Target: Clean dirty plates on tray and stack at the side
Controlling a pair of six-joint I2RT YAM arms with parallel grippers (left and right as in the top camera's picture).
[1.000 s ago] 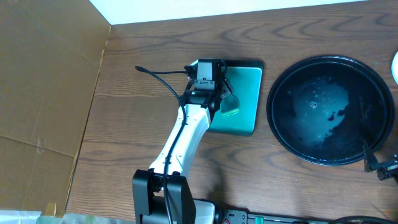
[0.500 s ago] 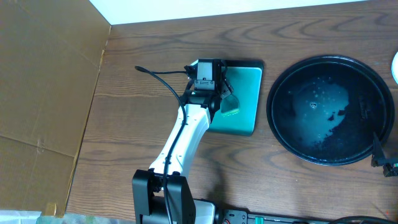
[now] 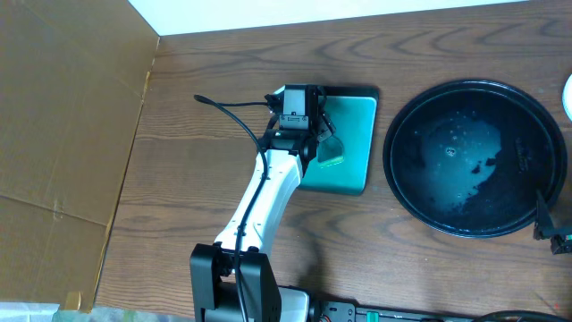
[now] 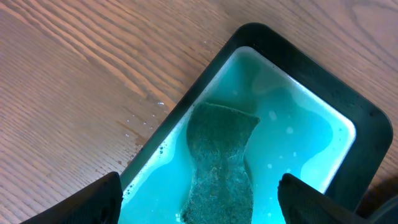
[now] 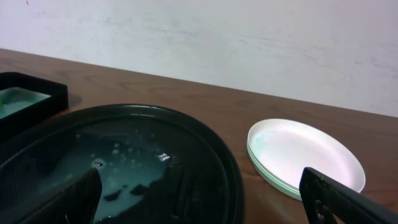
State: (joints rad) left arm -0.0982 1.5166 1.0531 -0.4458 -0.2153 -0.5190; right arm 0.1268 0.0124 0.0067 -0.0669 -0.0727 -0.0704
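Note:
The round black tray holds only a wet, foamy film, and no plates lie on it. Stacked plates, white on top with pale aqua edges below, sit on the table right of the tray. Only a sliver of them shows at the overhead view's right edge. My right gripper is open and empty, low at the tray's near right rim. My left gripper is open over the rectangular teal tray, its fingers either side of a dark teal sponge lying in the liquid.
The rectangular black-rimmed teal tray with liquid stands left of the round tray. Brown cardboard covers the table's left side. Water drops dot the wood beside the teal tray. A pale wall is behind the table.
My right gripper has drawn back slightly to the right at the tray's lower right rim. The left arm and sponge have not moved.

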